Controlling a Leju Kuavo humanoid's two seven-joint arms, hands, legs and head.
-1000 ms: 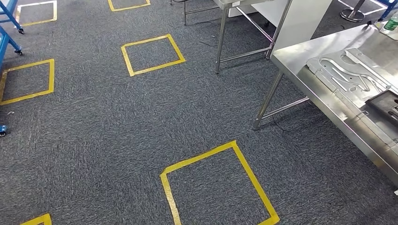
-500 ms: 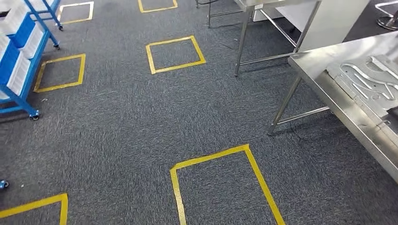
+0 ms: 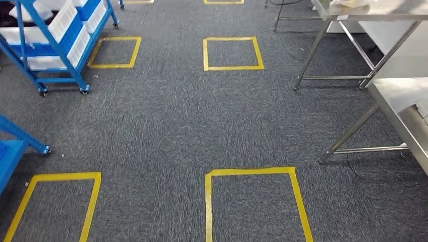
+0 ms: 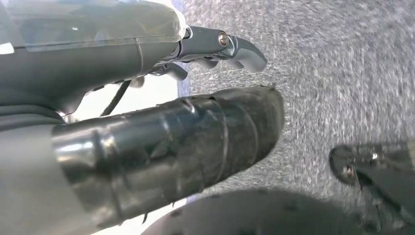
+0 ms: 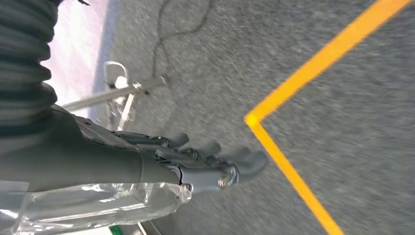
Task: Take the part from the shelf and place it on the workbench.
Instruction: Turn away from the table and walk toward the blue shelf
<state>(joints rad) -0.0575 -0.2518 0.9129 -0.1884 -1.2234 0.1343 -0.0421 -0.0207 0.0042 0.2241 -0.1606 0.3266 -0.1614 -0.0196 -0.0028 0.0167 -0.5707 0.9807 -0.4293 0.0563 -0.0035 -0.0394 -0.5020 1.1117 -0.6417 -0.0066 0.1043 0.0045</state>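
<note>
A blue wheeled shelf (image 3: 50,48) with white and blue bins (image 3: 65,20) stands at the upper left of the head view, a few steps off across the carpet. I cannot make out what the bins hold. The steel workbench (image 3: 401,98) shows just a corner at the right edge. My left hand (image 4: 156,137) hangs over the carpet with its fingers (image 4: 235,46) stretched out, holding nothing. My right hand (image 5: 195,169) also hangs low above the floor, its fingers (image 5: 244,161) extended and empty.
Yellow tape squares (image 3: 252,172) mark the grey carpet. A second blue frame (image 3: 17,143) juts in at the left edge. Another steel table (image 3: 373,10) stands at the back right, its legs (image 3: 310,55) reaching the floor. A yellow tape corner (image 5: 254,120) lies under my right hand.
The whole head view has swung left: the workbench with its metal sheet has slid off to the right edge, and the blue shelf has come into view at the upper left.
</note>
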